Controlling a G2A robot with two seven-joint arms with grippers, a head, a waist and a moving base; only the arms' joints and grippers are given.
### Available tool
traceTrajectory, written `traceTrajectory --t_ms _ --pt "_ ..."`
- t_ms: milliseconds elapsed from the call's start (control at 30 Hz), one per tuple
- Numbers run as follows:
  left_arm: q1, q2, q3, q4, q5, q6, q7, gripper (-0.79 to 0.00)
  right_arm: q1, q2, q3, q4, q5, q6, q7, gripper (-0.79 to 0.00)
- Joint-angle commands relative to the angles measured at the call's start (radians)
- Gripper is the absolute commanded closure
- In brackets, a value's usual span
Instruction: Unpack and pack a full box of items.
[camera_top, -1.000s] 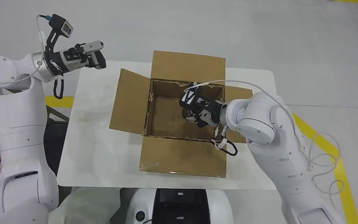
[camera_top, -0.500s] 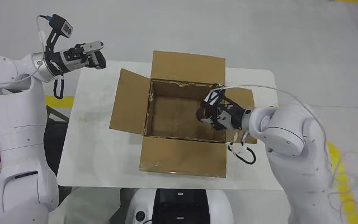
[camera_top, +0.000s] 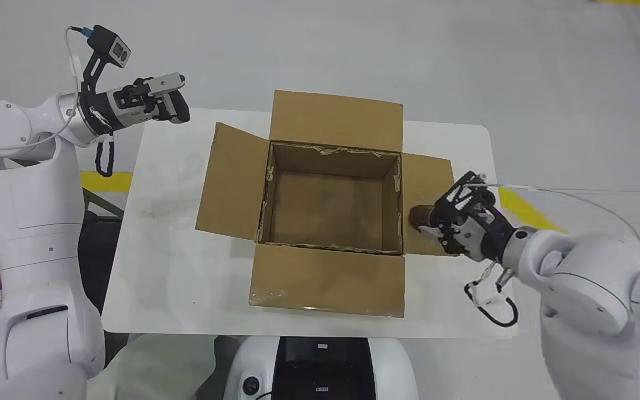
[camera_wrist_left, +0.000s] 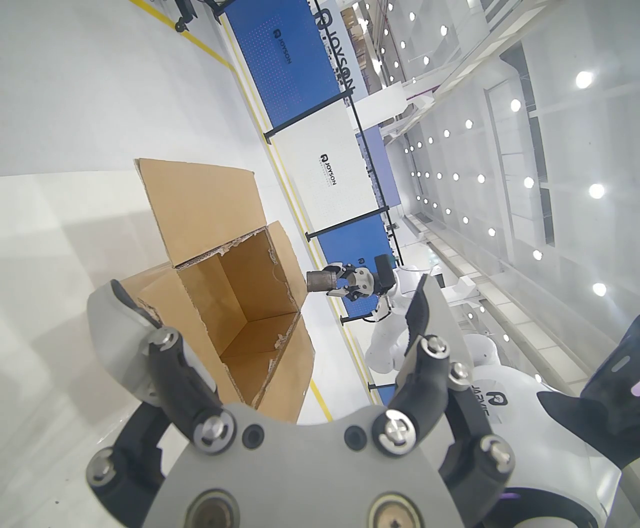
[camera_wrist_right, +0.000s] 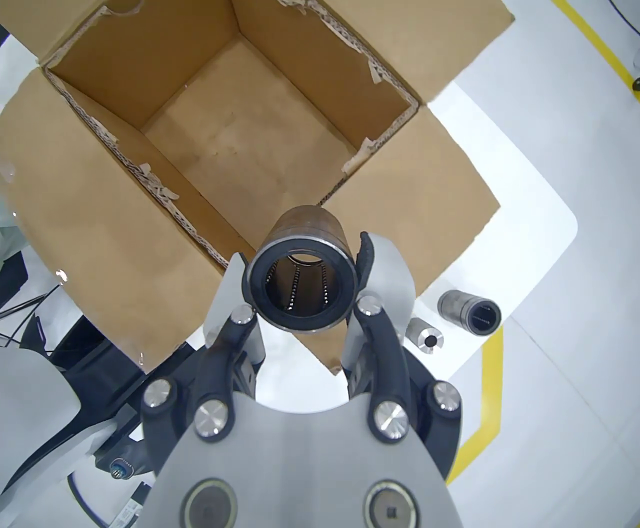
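At the upper left of the top view, the left fingers are held by the far left corner of the desk, well apart from the box. They are spread wide and nothing is gripped between them. In the left wrist view the same fingers are seen parted, with the box beyond them.

In the middle of the top view, the box is set on the desk with all four flaps folded outward, and its brown floor is shown.

Right of centre, just outside the box's right wall, the right fingers are closed on a bearing, a short metal cylinder. It is held on its side above the right flap, outside the opening, with one end turned toward the box. In the right wrist view the bearing is clamped between both fingers, and its hollow bore is faced toward the camera. Near the centre of the left wrist view, the bearing is seen far off, raised beyond the box's far flap.

At the lower right of the right wrist view, a second bearing and a smaller plug are laid on the desk just beside one another, near the flap's edge.
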Motion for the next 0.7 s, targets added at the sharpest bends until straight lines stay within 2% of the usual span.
traceTrajectory --t_ms 0,400,667 --pt "0.0 0.0 0.0 0.0 0.0 0.0 0.0 -0.785 -0.025 0.008 0.039 -0.003 0.017 -0.007 -0.007 0.0" --pt "0.0 0.0 0.0 0.0 0.0 0.0 0.0 -0.785 -0.156 0.059 0.253 0.036 0.087 -0.026 -0.026 0.0" --pt "0.0 0.0 0.0 0.0 0.0 0.0 0.0 -0.785 -0.199 0.077 0.297 0.116 0.102 -0.033 -0.036 0.0"
